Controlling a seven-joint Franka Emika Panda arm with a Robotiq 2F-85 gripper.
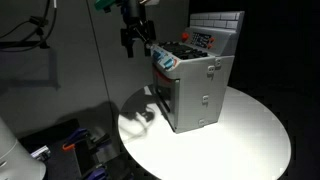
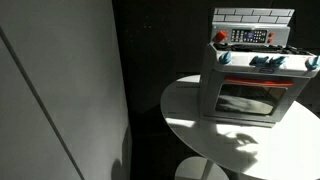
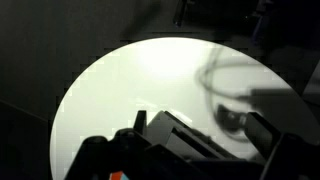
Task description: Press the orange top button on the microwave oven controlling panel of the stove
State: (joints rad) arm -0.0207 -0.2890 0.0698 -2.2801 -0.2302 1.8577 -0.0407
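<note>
The grey toy stove point(image 1: 195, 85) stands on a round white table point(image 1: 250, 130) and shows in both exterior views point(image 2: 255, 85). Its small red-and-white control panel point(image 1: 203, 38) sits on the upright tiled back, also seen in an exterior view point(image 2: 250, 36). A round red-orange button point(image 2: 221, 36) is at the panel's left end. My gripper point(image 1: 138, 48) hangs in the air beside the stove's top, apart from the panel, with its fingers spread and empty. In the wrist view the stove's top edge point(image 3: 180, 135) lies dark and blurred at the bottom.
The table's pale top point(image 3: 130, 90) fills the wrist view, with the gripper's shadow point(image 3: 235, 100) on it. Cluttered gear point(image 1: 70, 145) lies on the robot's stand beside the table. A grey wall panel point(image 2: 60, 90) stands nearby.
</note>
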